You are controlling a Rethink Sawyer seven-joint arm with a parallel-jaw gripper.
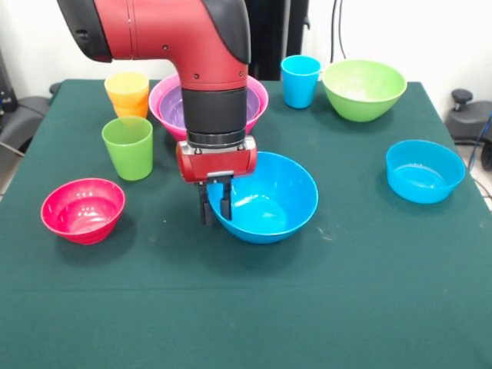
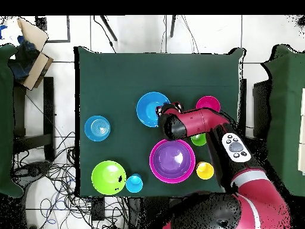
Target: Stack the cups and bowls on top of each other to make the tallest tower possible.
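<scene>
My gripper stands at the left rim of the large blue bowl, one finger outside and one inside, still partly open around the rim; the bowl rests on the table. From overhead the gripper meets the blue bowl at its right edge. Behind the arm, a purple bowl sits nested in the large pink bowl. A yellow cup is nested in an orange cup. The green cup, blue cup, light green bowl, small light blue bowl and red-pink bowl each stand alone.
A dark green cloth covers the table. Overhead, the light green bowl and blue cup sit near the robot's side, and the light blue bowl at the left. Chairs and cables surround the table.
</scene>
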